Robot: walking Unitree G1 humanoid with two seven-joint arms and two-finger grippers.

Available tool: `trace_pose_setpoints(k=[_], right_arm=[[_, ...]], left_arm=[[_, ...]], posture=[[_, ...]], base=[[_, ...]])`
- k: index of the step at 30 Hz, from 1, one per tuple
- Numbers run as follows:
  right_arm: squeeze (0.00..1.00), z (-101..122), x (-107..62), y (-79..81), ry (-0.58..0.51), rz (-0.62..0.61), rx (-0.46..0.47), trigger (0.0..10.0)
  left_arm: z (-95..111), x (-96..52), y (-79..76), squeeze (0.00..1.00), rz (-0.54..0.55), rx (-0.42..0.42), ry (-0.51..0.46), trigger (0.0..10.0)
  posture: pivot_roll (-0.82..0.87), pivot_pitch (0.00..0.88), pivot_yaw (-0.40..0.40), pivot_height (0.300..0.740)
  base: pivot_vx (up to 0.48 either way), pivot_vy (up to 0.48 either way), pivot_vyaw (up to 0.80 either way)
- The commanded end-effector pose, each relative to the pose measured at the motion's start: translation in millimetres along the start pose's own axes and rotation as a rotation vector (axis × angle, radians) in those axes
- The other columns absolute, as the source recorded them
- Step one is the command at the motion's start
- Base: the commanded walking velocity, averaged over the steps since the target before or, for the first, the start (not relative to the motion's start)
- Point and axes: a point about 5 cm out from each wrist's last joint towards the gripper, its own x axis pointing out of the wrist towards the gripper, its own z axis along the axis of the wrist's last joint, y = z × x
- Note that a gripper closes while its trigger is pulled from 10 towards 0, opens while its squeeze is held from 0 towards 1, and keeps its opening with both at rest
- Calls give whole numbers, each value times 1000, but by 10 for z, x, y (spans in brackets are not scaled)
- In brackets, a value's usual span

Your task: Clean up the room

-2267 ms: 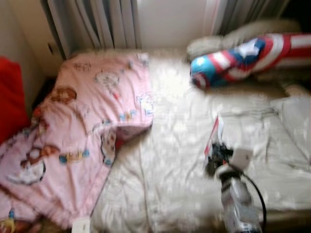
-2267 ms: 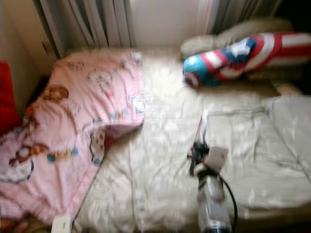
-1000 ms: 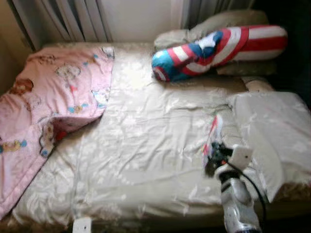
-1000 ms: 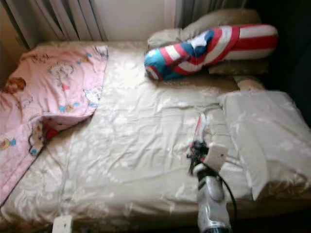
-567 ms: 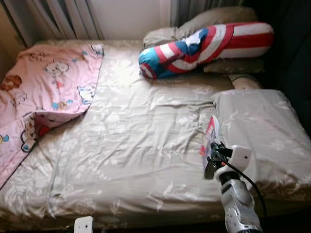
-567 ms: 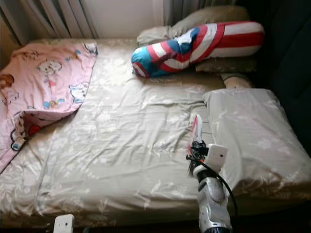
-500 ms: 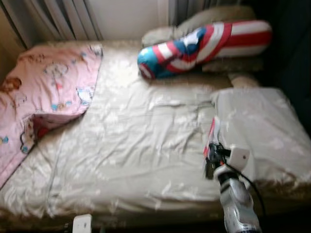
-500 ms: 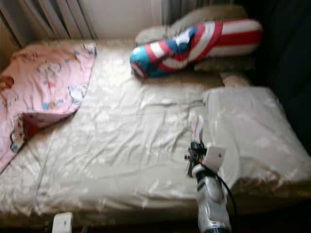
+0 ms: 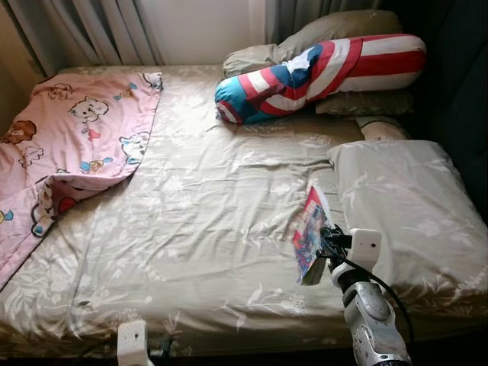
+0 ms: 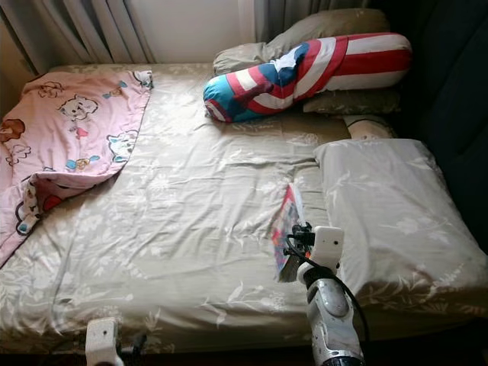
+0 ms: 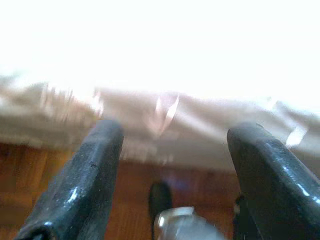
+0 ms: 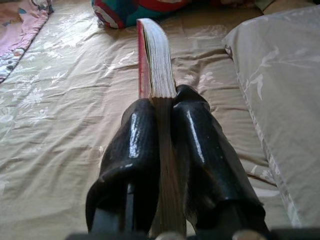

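My right gripper (image 12: 159,107) is shut on a thick book (image 12: 155,55) with a red-edged cover, clamping its lower edge. In the head views the book (image 9: 310,236) shows a colourful cover and hangs tilted over the beige bed sheet (image 9: 206,221), just left of a beige pillow (image 9: 404,206). The silver right arm (image 9: 366,320) rises from the bed's near edge. My left gripper (image 11: 172,140) is open and empty, low by the side of the mattress over a wooden floor (image 11: 45,175); its wrist (image 9: 131,341) shows at the bed's front edge.
A pink cartoon blanket (image 9: 69,145) covers the bed's left part, one corner folded over. A red, white and blue bolster (image 9: 320,69) lies at the head on beige pillows. Curtains (image 9: 99,30) and a pale wall stand behind. Dark space lies right of the bed.
The book has tipped leftward in my right gripper, so its cover now shows. The camera swung right over the earlier frames and has steadied.
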Motion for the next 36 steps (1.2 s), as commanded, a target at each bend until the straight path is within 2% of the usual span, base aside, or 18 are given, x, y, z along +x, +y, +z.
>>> trace_pose_setpoints(k=[1, 11, 14, 20, 22, 28, 34, 36], right_arm=[[0, 72, 5, 32, -54, 24, 2, 10000], [0, 48, 7, 20, -13, 16, -20, 10000], [0, 66, 1, 29, -35, 27, -21, 10000], [0, 88, 3, 42, -55, 33, 0, 10000], [0, 88, 4, 44, -55, 34, 0, 10000], [0, 92, 9, 57, -55, 44, -1, 10000], [0, 63, 9, 52, -31, 48, -10, 10000], [0, 69, 15, 67, -39, 56, -18, 10000]], left_arm=[[-25, -23, 29, 0, 9, -20, -3, 10000], [70, -8, 52, 0, 5, -41, -68, 10000], [179, 14, 55, 0, -8, -47, -130, 10000], [466, 69, 8, 0, -22, -58, -275, 10000], [476, 70, 8, 0, -23, -59, -280, 10000], [677, 92, -60, 0, -45, -66, -371, 10000], [741, 84, -103, 0, -60, -63, -399, 10000], [761, 78, -112, 0, -63, -64, -409, 10000]], posture=[[-80, 129, 5, 682], [-85, 132, 9, 682], [-85, 133, 9, 662], [-82, 132, 11, 662], [-82, 132, 11, 662], [-82, 131, 13, 662], [-83, 132, 15, 662], [-84, 133, 16, 649]], base=[[0, 0, 0], [0, 0, 0], [0, 0, 0], [0, 0, 0], [0, 0, 0], [0, 0, 0], [0, 0, 0], [0, 0, 0]])
